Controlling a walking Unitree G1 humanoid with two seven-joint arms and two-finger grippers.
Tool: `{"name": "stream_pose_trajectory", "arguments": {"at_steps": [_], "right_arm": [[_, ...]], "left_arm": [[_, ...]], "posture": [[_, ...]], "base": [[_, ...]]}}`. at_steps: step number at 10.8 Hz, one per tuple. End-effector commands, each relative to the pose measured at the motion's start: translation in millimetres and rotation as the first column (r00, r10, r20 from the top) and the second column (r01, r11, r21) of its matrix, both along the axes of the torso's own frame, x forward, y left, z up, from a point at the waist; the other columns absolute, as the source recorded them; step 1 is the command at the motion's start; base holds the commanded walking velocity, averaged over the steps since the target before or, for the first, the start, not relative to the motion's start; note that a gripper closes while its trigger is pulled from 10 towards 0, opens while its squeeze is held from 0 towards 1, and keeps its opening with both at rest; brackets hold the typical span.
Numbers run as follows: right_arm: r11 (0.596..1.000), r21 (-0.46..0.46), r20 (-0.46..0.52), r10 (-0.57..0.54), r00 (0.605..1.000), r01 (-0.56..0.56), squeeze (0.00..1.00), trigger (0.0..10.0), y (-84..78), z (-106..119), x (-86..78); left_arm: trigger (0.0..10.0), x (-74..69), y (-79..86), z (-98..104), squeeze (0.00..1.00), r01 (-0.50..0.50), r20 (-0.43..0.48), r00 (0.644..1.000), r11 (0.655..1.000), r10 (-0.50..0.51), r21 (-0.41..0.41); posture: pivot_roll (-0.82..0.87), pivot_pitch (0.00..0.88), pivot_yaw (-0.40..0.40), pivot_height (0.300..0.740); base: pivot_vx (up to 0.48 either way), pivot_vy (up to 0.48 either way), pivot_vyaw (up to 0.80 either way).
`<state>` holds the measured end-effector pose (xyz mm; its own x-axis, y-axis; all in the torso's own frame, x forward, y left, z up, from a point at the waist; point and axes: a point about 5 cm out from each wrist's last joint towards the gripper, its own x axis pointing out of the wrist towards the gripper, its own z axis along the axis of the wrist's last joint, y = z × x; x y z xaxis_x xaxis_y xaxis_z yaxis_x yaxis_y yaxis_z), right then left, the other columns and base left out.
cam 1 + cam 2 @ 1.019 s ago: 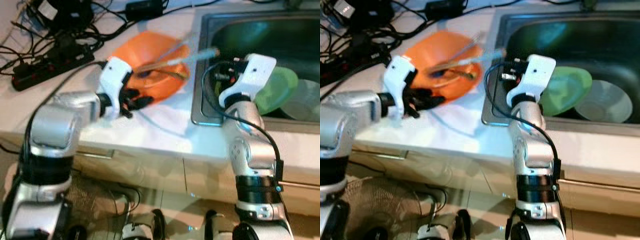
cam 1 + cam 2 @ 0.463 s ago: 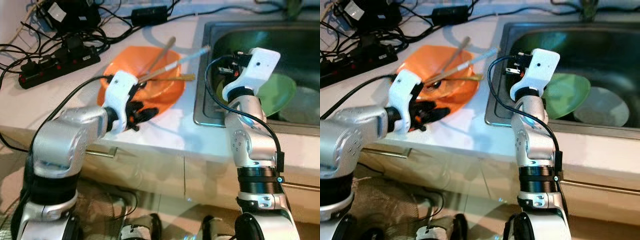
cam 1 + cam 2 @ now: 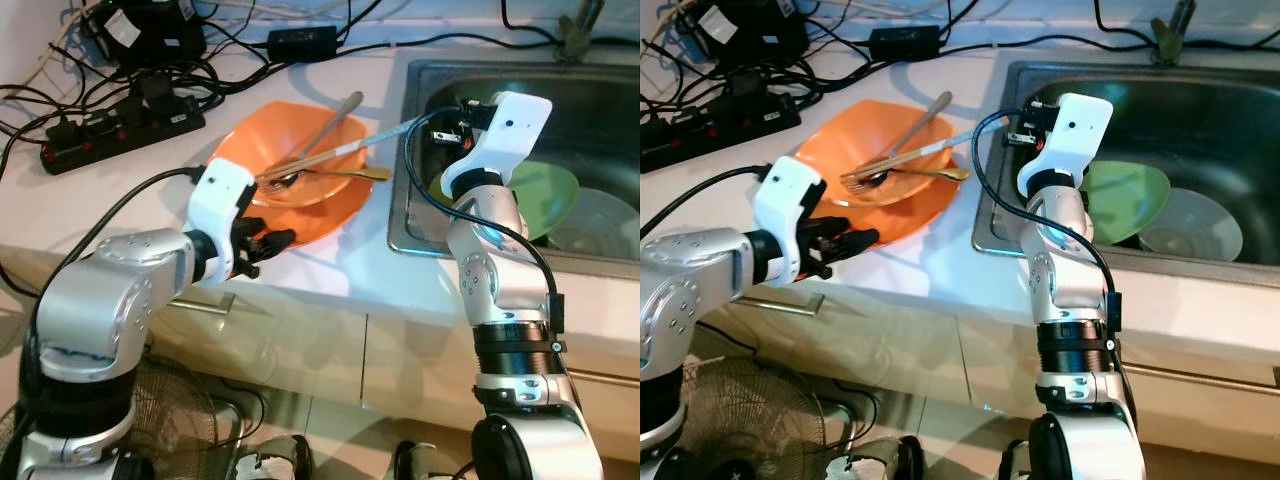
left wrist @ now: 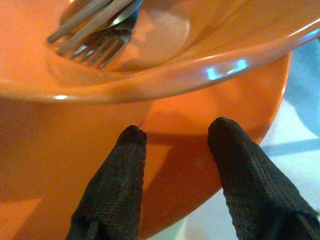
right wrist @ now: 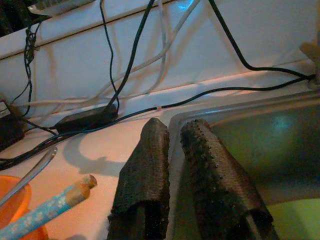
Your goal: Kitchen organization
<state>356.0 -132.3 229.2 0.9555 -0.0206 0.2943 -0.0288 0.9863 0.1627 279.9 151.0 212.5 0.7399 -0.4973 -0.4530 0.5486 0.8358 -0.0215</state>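
I have the orange bowl point(image 3: 300, 195) sitting on the white desk point(image 3: 330, 270), close to the front edge and just beside the sink point(image 3: 600, 90). It looks like a bowl nested on an orange plate, though I cannot tell for sure. A fork point(image 3: 865, 180), a spoon point(image 3: 335, 112) and a blue-handled utensil point(image 3: 370, 142) lie loose in it, the long handles sticking out over the rim toward the sink.

My left pincer point(image 4: 175, 137) is at the bowl's near side, fingers point(image 4: 125, 165) apart by a moderate gap and empty, tips over what looks like the plate, short of the bowl itself. My right pincer point(image 5: 175, 165) hovers by the sink's far left corner, fingers nearly closed on nothing. A green plate point(image 3: 545, 195) and a pale bowl point(image 3: 600, 220) rest in the sink.

My worry is the cutlery. If I grip the rim from one side and lift, I expect the bowl to tilt and the utensils to slide out, perhaps onto the floor. A push instead of a pinch could skid it toward the power strip point(image 3: 120, 130) and cables point(image 3: 60, 100) behind, where any wet residue would be bad news. The smooth plastic may also slip from the fabric tips.
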Motion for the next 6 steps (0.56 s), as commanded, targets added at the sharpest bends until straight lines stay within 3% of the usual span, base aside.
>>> {"name": "stream_pose_trajectory", "arguments": {"at_steps": [1,3,4,6], "right_arm": [[1.0,0.012,0.025,0.017,1.0,-0.018,0.0,10.0,4.3,5.8,2.3],[1.0,0.009,0.027,0.016,1.0,-0.016,0.0,10.0,3.3,6.2,3.6],[1.0,0.005,0.028,0.009,1.0,-0.01,0.0,10.0,-0.1,6.7,5.7],[1.0,0.0,0.026,0.011,1.0,-0.011,0.0,10.0,-1.0,6.0,8.1]], "left_arm": [[10.0,-0.9,4.7,-2.4,0.0,-0.03,0.006,1.0,1.0,0.03,0.002],[10.0,0.6,9.4,6.6,0.0,-0.055,0.06,0.997,0.998,0.057,-0.023],[10.0,0.1,30.8,13.8,0.0,-0.138,0.089,0.986,0.99,0.138,-0.002],[10.0,-4.8,51.6,16.6,0.0,-0.189,0.104,0.977,0.981,0.184,0.037]], "posture": [[0.19,0.103,0.089,0.74],[0.19,0.098,0.08,0.74],[0.2,0.099,0.072,0.74],[0.22,0.094,0.066,0.74]], "base": [[0.0,0.0,0.0],[0.0,0.0,0.0],[0.0,0.0,0.0],[0.0,0.0,0.0]]}}
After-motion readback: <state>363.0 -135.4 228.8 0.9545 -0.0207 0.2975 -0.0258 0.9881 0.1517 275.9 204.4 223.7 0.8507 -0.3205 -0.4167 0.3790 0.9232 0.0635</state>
